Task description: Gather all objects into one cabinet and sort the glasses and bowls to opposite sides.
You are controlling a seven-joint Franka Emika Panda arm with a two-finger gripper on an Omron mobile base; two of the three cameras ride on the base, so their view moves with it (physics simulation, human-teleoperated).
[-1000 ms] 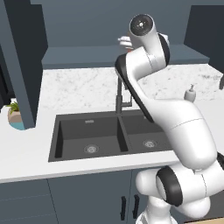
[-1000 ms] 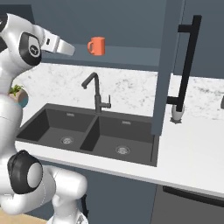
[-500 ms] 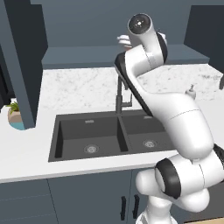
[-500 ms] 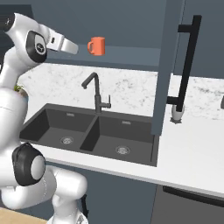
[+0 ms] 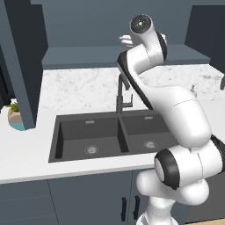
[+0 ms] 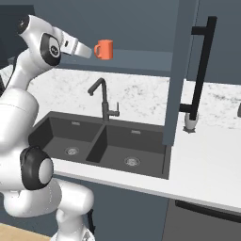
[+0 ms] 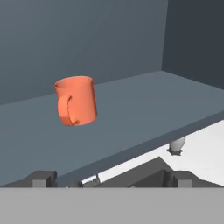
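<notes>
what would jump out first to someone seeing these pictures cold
The bright orange cup stands on the dark cabinet shelf above the sink, handle towards the gripper, which reaches at it from the side without touching. Next comes the big white arm rising over the black double sink, then the long black handle on the open cabinet door.
</notes>
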